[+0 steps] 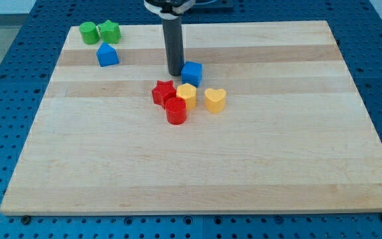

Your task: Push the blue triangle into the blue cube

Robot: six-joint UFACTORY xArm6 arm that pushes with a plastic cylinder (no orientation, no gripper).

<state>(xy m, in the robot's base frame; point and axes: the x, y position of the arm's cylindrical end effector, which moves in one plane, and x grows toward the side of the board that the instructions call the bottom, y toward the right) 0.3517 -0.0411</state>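
The blue triangle [107,54] sits near the view's top left of the wooden board [197,159]. The blue cube [191,73] sits near the board's middle top. My tip [175,72] stands just left of the blue cube, touching or nearly touching it, and far to the right of the blue triangle.
Two green blocks [89,32] [109,30] sit above the blue triangle at the top left corner. Below the blue cube is a cluster: a red star [163,92], a red cylinder [176,111], a yellow block [186,95] and a yellow heart [215,99].
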